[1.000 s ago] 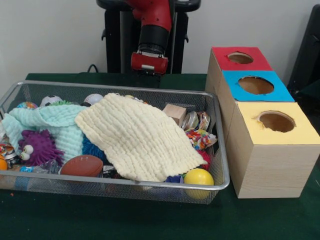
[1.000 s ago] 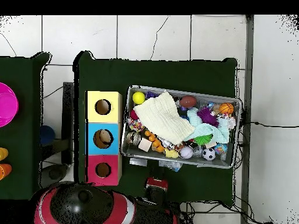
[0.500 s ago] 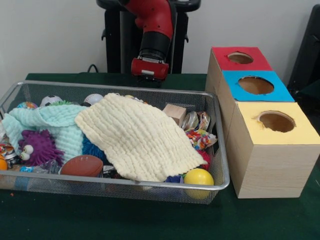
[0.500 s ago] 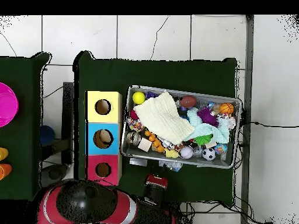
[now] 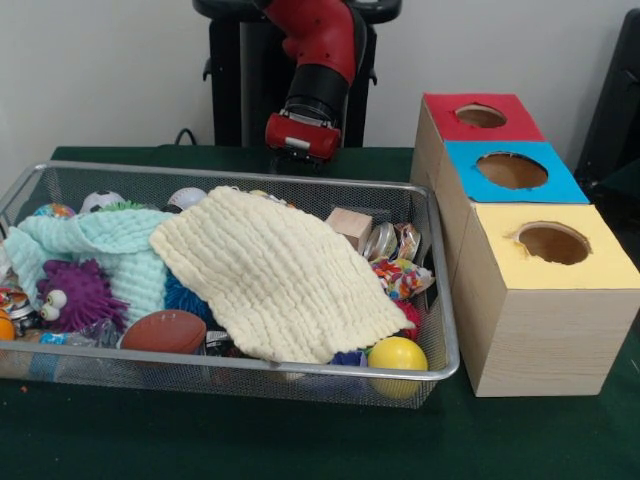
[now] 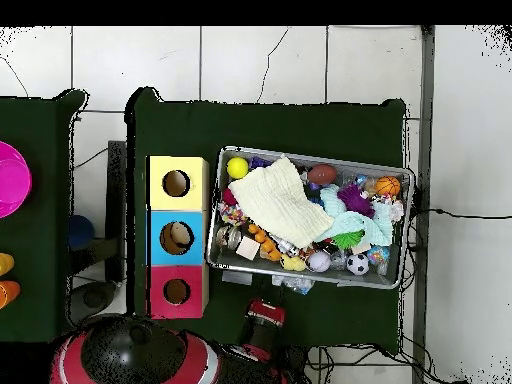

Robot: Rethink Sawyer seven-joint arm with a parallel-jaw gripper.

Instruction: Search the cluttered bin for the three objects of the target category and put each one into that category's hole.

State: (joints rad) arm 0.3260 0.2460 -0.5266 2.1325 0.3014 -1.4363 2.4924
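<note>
Starting at the left of the front view, one wire mesh bin is seen on the green table. One mint cloth, one purple spiky toy, one brown football and one soccer ball are held in its left half. One cream cloth is draped over the middle. One wooden cube, wrapped sweets and one yellow ball are noted at its right end. The gripper is held behind the bin's far rim, outside it; whether its fingers are spread cannot be told. Three boxes are lined up right of the bin: red box, blue box, yellow box, one hole each. In the overhead view, something pale is seen inside the blue box.
</note>
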